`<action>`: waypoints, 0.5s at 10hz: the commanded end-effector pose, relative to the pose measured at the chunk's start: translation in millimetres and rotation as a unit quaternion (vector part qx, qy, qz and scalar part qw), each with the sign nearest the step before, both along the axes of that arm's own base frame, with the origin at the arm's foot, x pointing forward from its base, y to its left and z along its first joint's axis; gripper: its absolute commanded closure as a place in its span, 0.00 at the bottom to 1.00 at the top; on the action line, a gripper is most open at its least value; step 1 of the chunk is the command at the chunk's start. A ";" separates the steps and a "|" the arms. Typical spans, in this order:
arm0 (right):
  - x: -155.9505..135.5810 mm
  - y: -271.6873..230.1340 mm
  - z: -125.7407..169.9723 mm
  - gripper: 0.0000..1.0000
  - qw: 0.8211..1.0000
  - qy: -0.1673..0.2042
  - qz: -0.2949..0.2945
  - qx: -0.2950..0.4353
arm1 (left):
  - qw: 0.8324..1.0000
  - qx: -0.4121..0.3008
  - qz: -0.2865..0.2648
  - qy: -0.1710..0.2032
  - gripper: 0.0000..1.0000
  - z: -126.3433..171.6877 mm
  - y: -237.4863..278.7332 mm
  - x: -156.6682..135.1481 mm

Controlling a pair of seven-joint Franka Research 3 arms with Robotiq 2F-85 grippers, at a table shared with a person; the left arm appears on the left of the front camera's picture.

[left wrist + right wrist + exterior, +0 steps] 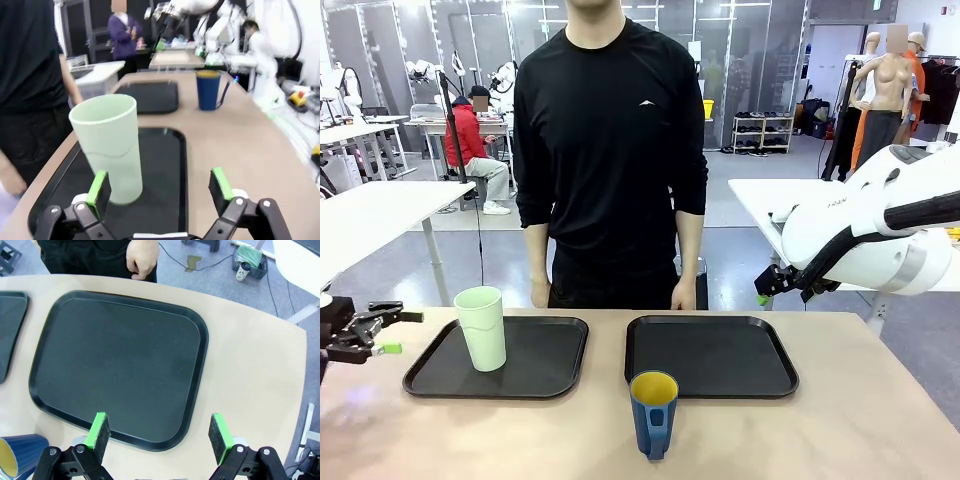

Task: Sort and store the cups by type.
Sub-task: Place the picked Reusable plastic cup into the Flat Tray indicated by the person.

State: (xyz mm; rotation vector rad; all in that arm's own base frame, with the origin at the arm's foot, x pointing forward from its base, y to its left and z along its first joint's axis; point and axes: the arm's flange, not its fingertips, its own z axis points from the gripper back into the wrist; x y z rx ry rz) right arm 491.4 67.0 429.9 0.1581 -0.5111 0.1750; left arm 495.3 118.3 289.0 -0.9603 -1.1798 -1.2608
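Observation:
The pale mint-green tumbler [482,327] stands upright on the left black tray [550,365]. In the left wrist view the tumbler [110,147] stands just ahead of my open left gripper [160,187], slightly toward its left finger. My left gripper [375,330] hovers at the table's left edge, apart from the tumbler. The dark blue mug [653,413] with yellow inside stands on the bare table near the front middle, handle toward the camera; the same mug [20,460] shows in the right wrist view's lower left corner. My right gripper [160,432] hangs open above the right tray [120,370].
A person in black stands at the table's far side, hands [683,295] hanging near the edge behind the trays. The right tray [710,352] has nothing on it. Another white table [770,200] stands behind at the right.

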 end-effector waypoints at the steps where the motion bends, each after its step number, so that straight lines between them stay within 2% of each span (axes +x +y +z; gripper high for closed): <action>1: -0.5 -1.2 1.2 0.00 1.000 -0.001 0.000 0.003 | 0.994 0.093 0.044 0.028 0.00 19.8 -29.1 -26.2; 3: -0.5 -1.2 1.2 0.00 1.000 -0.001 0.000 0.003 | 0.986 0.145 0.081 0.024 0.00 30.2 -33.5 -39.8; 5: -0.5 -1.2 1.2 0.00 1.000 -0.001 0.000 0.003 | 0.984 0.152 0.086 0.024 0.00 34.7 -32.8 -44.5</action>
